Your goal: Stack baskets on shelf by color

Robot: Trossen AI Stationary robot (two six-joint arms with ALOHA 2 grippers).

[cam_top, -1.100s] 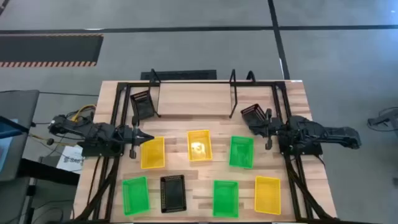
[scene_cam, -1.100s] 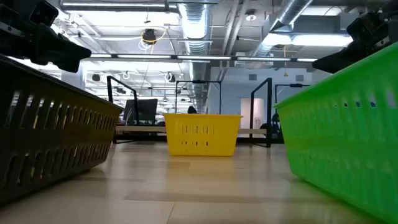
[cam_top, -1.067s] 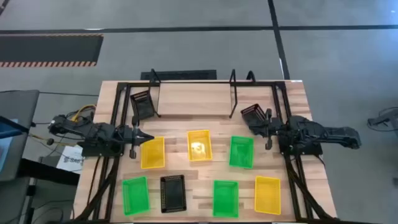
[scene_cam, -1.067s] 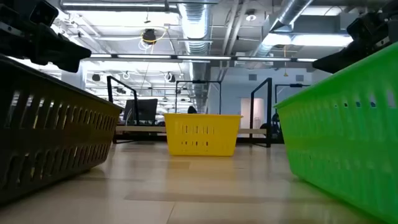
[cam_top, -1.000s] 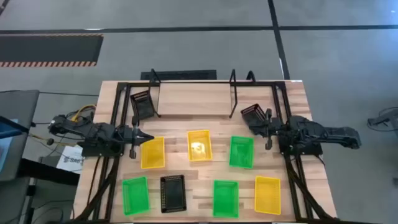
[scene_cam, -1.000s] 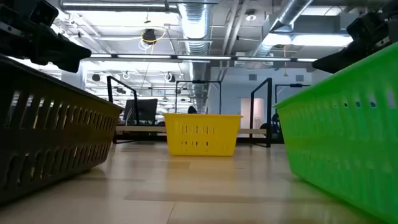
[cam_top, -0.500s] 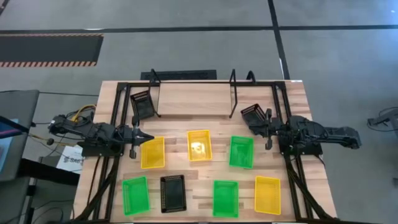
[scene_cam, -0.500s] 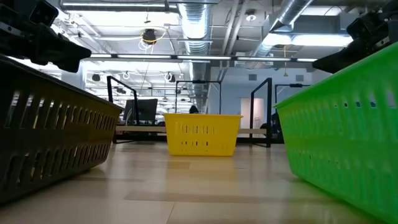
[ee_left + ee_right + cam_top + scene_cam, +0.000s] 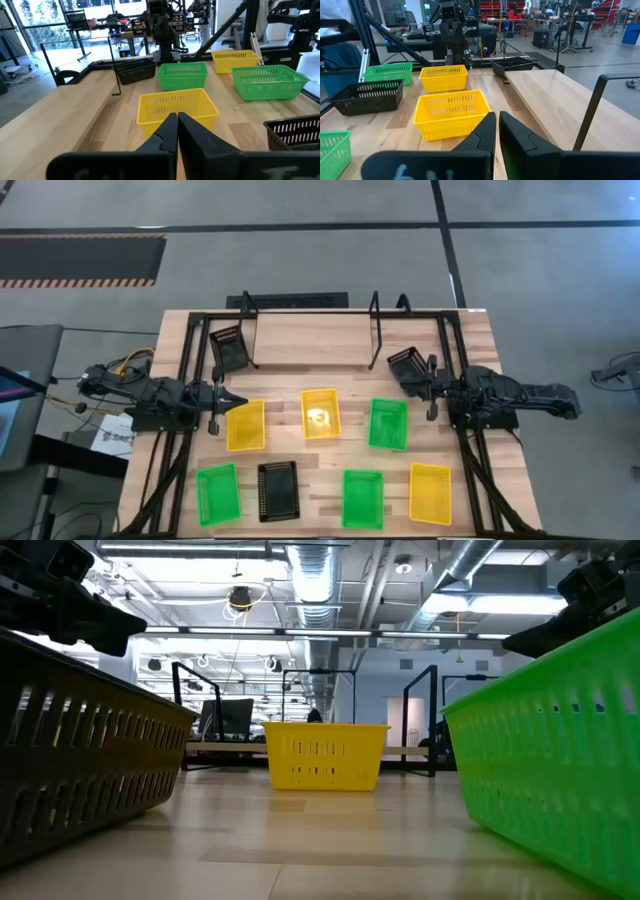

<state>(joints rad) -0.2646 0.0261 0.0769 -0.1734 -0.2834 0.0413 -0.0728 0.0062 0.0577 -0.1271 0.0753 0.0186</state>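
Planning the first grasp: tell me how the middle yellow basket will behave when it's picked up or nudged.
The middle yellow basket looks thin-walled, slotted plastic and seems empty, so probably light and apt to slide on the smooth tabletop if nudged. Its mesh sides may flex under a pinch. Its wide, low shape suggests it won't tip easily.

I'm working in a robotics lab: exposed ceiling ducts [image 9: 310,570], a concrete floor [image 9: 300,260], equipment-laden workstations [image 9: 130,25] beyond my bench [image 9: 330,480].

Glossy perforated plastic baskets [image 9: 323,413], pale smooth wooden shelf [image 9: 312,340], thin black wire frame [image 9: 377,320]
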